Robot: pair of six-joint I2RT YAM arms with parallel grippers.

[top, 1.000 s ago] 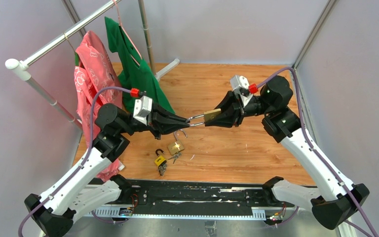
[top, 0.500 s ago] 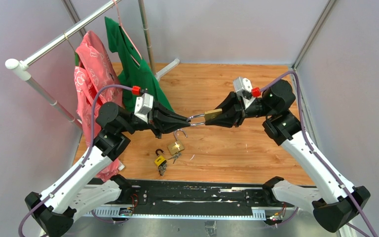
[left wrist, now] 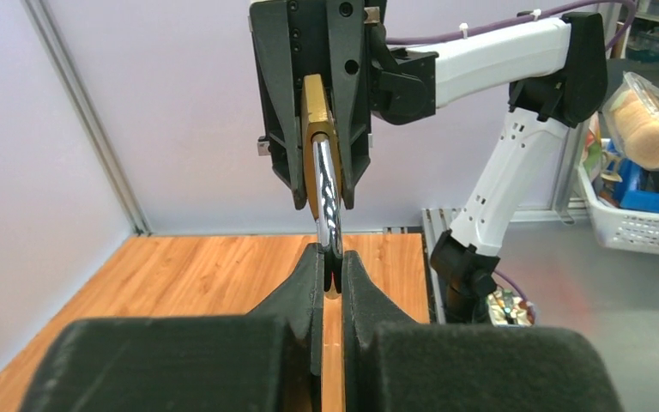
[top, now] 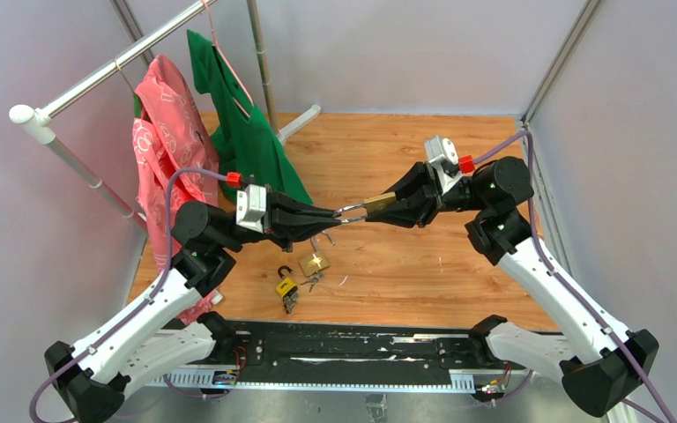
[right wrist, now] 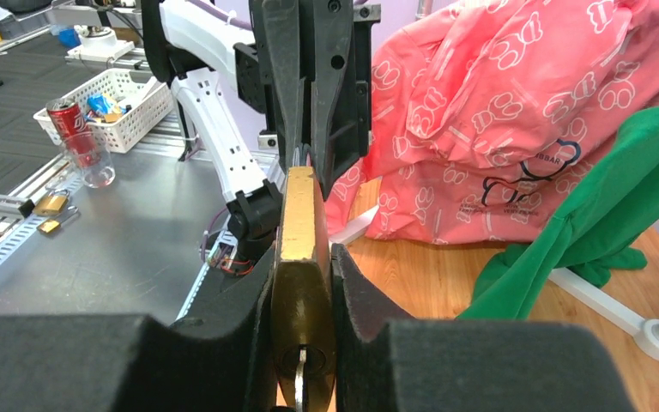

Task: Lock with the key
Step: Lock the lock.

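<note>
A brass padlock is held in the air between both arms above the wooden table. My right gripper is shut on the padlock body. A key sits in the keyhole at its bottom end. My left gripper is shut on the steel shackle, pinching its loop between the fingertips. In the left wrist view the brass body stands edge-on inside the right gripper's fingers. The shackle is hidden behind the body in the right wrist view.
On the table below lie a second brass padlock with its shackle open, a yellow-and-black padlock and loose keys. A pink garment and a green one hang on a rack at the left.
Both grippers have stayed almost in place, the left one turning a little. The padlock between them has turned more edge-on. Both grips are unchanged.
</note>
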